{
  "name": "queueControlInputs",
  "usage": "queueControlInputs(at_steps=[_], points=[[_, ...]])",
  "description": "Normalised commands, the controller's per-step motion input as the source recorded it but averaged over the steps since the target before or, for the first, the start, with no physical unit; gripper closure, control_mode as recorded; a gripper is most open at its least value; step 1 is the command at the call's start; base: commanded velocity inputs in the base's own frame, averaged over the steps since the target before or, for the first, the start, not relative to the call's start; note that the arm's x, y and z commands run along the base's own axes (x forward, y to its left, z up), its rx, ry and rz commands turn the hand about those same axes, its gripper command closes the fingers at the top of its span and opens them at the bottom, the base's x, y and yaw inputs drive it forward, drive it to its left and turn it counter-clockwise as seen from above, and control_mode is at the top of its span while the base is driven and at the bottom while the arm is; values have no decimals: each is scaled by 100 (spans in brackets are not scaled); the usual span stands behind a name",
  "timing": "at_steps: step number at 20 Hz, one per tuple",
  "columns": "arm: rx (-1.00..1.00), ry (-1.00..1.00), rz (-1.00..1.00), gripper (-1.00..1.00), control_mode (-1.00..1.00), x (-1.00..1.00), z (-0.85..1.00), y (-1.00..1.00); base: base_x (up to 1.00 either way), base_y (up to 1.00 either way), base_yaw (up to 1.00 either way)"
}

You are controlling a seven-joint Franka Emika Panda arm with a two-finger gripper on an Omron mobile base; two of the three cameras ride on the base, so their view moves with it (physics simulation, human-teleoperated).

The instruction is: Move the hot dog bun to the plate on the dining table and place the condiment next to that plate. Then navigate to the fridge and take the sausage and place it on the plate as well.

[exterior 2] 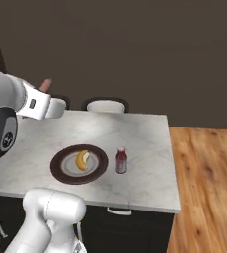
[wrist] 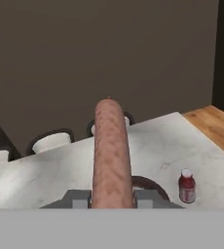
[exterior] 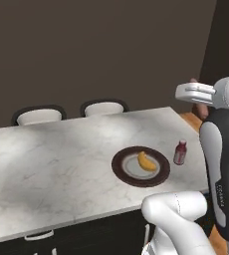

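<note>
My gripper is shut on the slim reddish-pink sausage, which sticks straight out between the fingers. The hand hangs in the air above the right end of the dining table, with the sausage tip poking up beside it. On the table lies the brown-rimmed plate with the yellow hot dog bun in its pale centre. The red condiment bottle stands upright just right of the plate, apart from it. The fridge is out of view.
Three white-cushioned chairs are tucked in along the table's far side before a dark wall. Wooden floor lies past the table's right end. My own white arm base stands at the table's near edge.
</note>
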Motion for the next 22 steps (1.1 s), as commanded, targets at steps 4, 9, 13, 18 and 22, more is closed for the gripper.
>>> queueControlInputs(at_steps=[4, 9, 13, 18, 22], points=[[2, 6, -3, 100, -100, 31, -10, 0, 28, 1, -6], [12, 41, 2, 100, -100, 54, -91, 2, 0, 0, 0], [3, 37, 13, 100, -100, 37, -94, 17, 0, 0, 0], [-7, 28, 21, 100, -100, 1, -78, 45, 0, 0, 0], [-19, 14, 22, 100, -100, 0, -80, 51, 0, 0, 0]])
